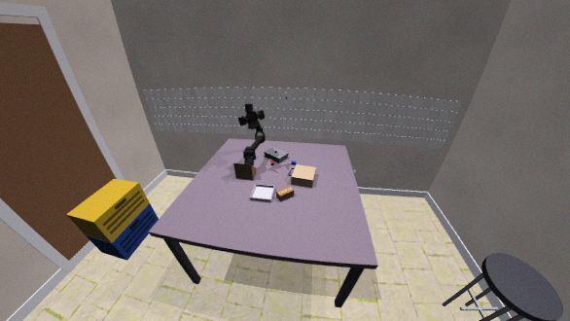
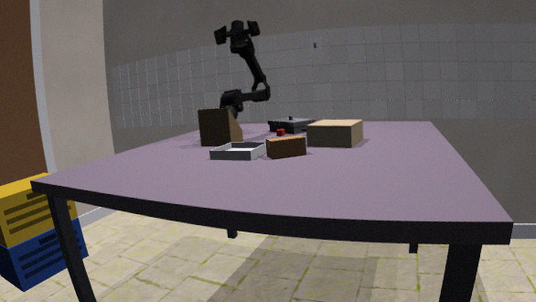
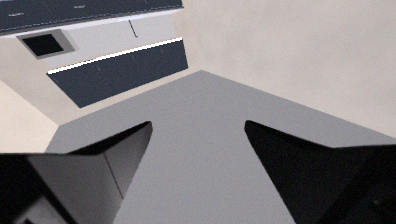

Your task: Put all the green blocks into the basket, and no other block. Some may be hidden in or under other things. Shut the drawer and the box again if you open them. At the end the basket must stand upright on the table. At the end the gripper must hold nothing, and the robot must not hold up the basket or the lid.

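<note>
My gripper (image 1: 251,117) is raised high above the back left of the table, also seen in the exterior view (image 2: 237,32). It is open and empty. The wrist view shows only the two spread fingers against walls and ceiling. A small brown basket (image 1: 285,194) (image 2: 285,146) stands near the table's middle. No green block is in view. A red block (image 1: 272,163) (image 2: 280,132) lies behind the basket. A blue block (image 1: 293,162) lies by the tan box.
A dark brown cabinet (image 1: 244,171) stands by the arm's base (image 2: 219,126). A tan closed box (image 1: 303,175) is on the right (image 2: 334,132). A white tray (image 1: 263,193) lies left of the basket. A grey flat box with a knob (image 1: 276,155) is at the back.
</note>
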`<state>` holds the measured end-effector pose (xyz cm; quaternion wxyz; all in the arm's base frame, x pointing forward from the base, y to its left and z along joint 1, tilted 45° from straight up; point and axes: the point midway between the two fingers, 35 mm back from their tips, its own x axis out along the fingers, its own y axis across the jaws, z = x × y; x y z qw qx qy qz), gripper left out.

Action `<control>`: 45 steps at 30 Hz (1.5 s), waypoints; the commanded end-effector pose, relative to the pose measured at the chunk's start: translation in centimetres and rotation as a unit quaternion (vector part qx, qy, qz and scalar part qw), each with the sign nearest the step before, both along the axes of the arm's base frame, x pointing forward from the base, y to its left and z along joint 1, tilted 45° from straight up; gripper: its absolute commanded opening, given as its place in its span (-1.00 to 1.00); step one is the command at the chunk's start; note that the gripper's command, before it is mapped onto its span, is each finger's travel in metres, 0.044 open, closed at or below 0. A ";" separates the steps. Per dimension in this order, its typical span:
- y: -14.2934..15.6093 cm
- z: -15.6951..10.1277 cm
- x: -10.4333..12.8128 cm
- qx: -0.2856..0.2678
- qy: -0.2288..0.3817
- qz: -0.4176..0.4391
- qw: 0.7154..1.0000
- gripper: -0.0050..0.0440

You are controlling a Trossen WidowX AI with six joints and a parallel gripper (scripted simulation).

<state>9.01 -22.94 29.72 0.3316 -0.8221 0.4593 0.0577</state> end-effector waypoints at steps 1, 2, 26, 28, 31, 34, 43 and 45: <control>1.5 -0.3 3.0 0.061 -0.017 0.083 0.994 1.00; 2.0 -0.4 3.9 0.080 -0.022 0.110 0.990 1.00; 17.5 -1.8 14.4 0.311 0.039 0.390 0.866 1.00; 19.4 -1.9 14.6 0.346 0.062 0.429 0.832 1.00; 22.4 -2.0 15.0 0.357 0.069 0.440 0.821 1.00; 25.0 -2.1 14.9 0.372 0.089 0.456 0.804 1.00; 31.6 -2.1 12.7 0.445 0.193 0.528 0.697 1.00; 33.5 -2.2 12.1 0.445 0.193 0.528 0.697 1.00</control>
